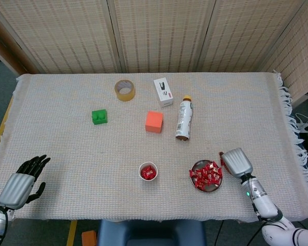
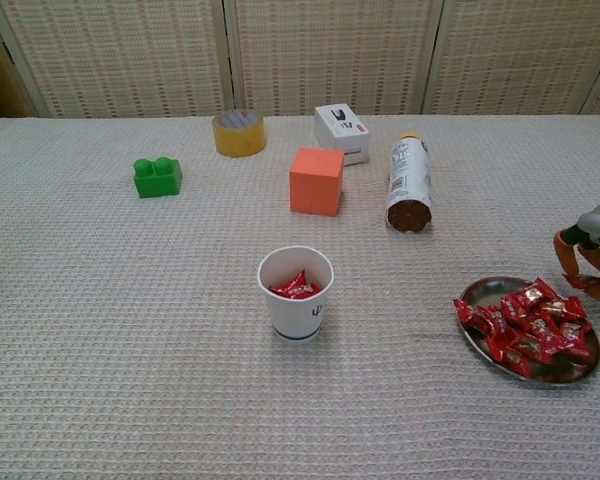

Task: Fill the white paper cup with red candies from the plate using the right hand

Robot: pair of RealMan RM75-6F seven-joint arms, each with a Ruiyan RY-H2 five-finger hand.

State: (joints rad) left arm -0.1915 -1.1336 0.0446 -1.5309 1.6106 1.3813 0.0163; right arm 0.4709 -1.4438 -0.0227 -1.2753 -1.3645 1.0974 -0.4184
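Observation:
The white paper cup (image 1: pixel 148 171) (image 2: pixel 296 293) stands near the table's front centre with a few red candies in it. To its right a small metal plate (image 1: pixel 196 165) (image 2: pixel 479 289) carries a heap of red candies (image 1: pixel 208 175) (image 2: pixel 525 322). My right hand (image 1: pixel 237 162) (image 2: pixel 590 250) hovers at the plate's right rim, its orange-tipped fingers hanging down and apart with a red candy visible in them. Far from both, my left hand (image 1: pixel 23 180) hovers at the front-left table edge, black fingers spread and holding nothing.
Behind the cup sit an orange cube (image 1: pixel 154 121), a bottle lying on its side (image 1: pixel 183 118), a white box (image 1: pixel 163 91), a roll of yellow tape (image 1: pixel 124 89) and a green brick (image 1: pixel 99 117). The tablecloth's fringed edge (image 1: pixel 290 123) runs along the right.

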